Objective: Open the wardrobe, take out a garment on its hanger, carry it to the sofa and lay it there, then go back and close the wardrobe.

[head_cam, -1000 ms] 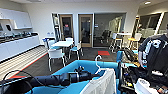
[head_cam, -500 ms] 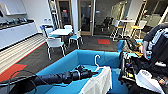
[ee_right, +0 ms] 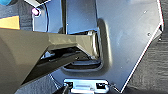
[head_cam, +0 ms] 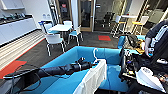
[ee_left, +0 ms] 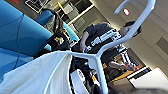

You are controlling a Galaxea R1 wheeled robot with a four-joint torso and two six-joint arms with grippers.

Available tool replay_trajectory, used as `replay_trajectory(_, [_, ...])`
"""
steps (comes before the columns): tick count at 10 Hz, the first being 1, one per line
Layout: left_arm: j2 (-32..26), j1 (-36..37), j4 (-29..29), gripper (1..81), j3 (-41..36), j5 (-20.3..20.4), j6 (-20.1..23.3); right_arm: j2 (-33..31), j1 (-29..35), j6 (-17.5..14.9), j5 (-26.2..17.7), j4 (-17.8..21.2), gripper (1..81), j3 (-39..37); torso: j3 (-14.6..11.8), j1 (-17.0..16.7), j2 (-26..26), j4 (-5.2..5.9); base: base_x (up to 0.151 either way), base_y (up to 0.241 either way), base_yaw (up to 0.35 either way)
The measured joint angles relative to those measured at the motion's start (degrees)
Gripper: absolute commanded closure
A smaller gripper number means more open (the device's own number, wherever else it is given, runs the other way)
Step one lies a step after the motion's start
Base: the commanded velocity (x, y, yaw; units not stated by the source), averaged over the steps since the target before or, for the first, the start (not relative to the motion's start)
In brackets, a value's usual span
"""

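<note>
Sofa point(head_cam: 75, 53) now sits higher in the view than a second ago: the camera has tilted down, and the carry leg is nearly done. Left hand point(head_cam: 85, 64) clenched on hanger point(head_cam: 95, 53); garment point(head_cam: 93, 77) hangs over the near seat. Far left: white chairs point(head_cam: 53, 40) around a small white table point(head_cam: 61, 27). Right: a person point(head_cam: 156, 37) beside dark equipment, crowding the sofa's right end. Right hand: cannot tell.
</note>
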State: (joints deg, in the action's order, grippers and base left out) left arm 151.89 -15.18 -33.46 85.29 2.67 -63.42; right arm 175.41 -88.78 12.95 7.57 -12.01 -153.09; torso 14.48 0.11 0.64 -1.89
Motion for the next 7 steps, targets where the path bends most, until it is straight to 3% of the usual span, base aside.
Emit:
replay_trajectory(3, [5.3,1.93,-0.05,81.1,5.07,1.73,-3.36,0.04,0.09,0.0,-0.02,0.02,1.0,0.0,0.02,0.02,0.0,0.0,0.0,0.0,0.0])
replay_trajectory(7, [11.42,3.72,-0.02,81.1,18.08,1.66,-9.02,0.11,0.11,0.09,-0.05,0.16,1.0,-0.02,0.04,0.02,-0.02,0.0,0.0,0.0,0.0])
